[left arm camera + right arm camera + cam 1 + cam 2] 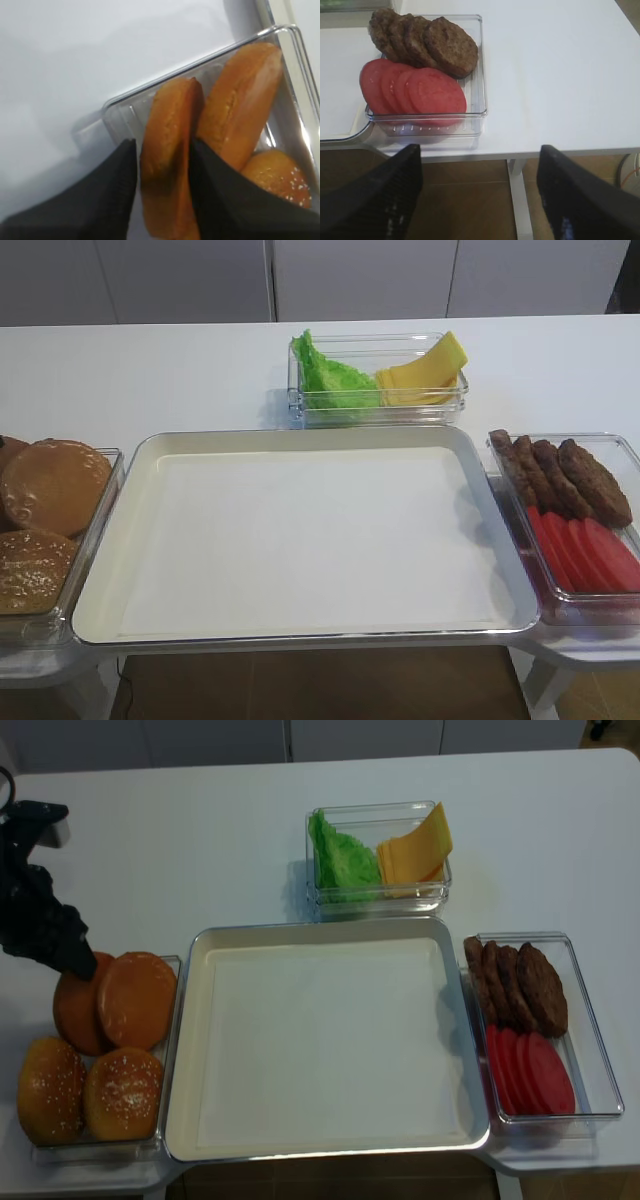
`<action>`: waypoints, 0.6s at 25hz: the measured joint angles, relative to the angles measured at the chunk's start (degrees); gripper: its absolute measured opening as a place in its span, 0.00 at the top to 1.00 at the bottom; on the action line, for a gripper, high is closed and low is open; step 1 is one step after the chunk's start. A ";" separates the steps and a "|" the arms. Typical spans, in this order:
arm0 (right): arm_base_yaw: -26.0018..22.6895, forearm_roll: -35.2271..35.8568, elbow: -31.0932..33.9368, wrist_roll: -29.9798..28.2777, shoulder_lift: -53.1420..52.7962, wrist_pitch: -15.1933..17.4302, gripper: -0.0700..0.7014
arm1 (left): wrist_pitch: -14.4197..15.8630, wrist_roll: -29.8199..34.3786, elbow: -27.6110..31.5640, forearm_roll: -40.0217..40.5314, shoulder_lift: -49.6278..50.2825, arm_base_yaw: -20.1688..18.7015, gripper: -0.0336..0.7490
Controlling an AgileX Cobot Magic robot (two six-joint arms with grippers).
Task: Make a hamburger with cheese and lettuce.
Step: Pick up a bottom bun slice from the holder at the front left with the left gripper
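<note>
Clear bin on white worktop, toward 11 o'clock. Inside: four brown patties overlapped at 12, red tomato slices fanned toward 6. Right gripper at 6 o'clock, black fingers spread wide, nothing between.

Two high views look down on the tray, sharing the lettuce box; the wrist views sit close over bun and patty boxes.
</note>
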 joint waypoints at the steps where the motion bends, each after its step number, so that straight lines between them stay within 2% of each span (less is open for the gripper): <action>1: 0.00 0.00 0.00 0.00 0.00 0.00 0.18 | 0.00 0.00 -0.09 0.25 0.00 0.00 0.64; 6: 0.00 0.00 0.00 0.00 0.00 0.00 0.18 | 0.00 0.00 -0.09 1.37 0.00 0.00 0.68; 15: 0.00 0.00 0.00 0.00 0.00 0.00 0.18 | 0.00 -0.11 -0.09 1.59 0.00 0.00 0.69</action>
